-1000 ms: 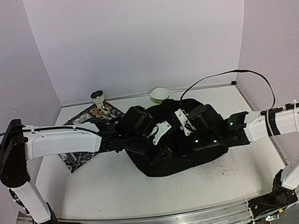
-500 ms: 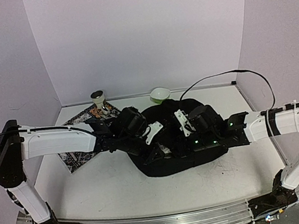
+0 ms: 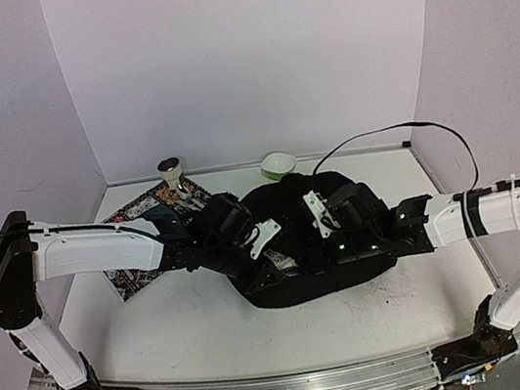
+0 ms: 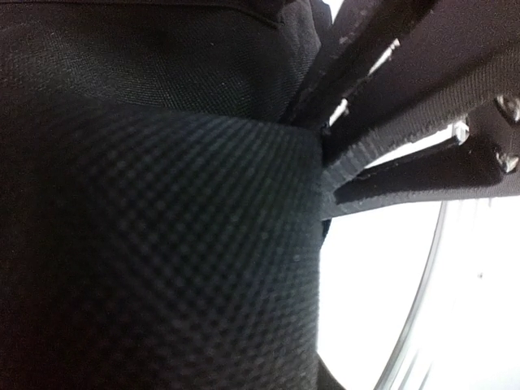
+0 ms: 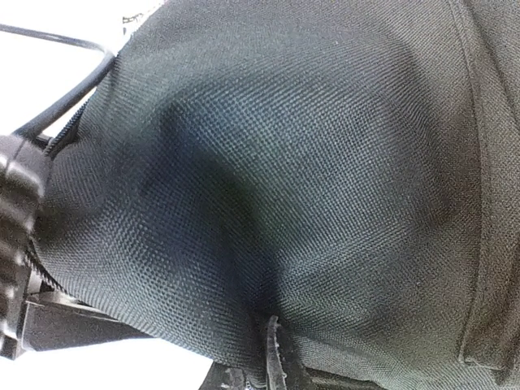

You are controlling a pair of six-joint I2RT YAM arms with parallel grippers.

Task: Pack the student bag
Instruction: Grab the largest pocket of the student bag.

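On the left of the counter [image 3: 212, 326], patterned mat [image 3: 126, 275]: lay flat, partly under my left arm [image 3: 91, 249].
Small grey cup [image 3: 170, 168]: stood at the mat's far edge, near the back wall.
Left claw [image 3: 263, 236]: was pressed against the left side of the student bag [image 3: 295, 288]. Its wrist view gave me black weave, white counter and only parts of the claw's ribbed black fingers, so I could not tell whether it was clenched or released.
Green bowl [image 3: 279, 163]: sat just behind the bag.
Student bag: lay slumped mid-counter, between my two arms.
Right claw [image 3: 320, 213]: rested on the bag's top. Fabric filled its camera, so I could not tell its state.
Black cable [image 3: 388, 128]: arched from behind the bag towards my right arm [image 3: 499, 206].
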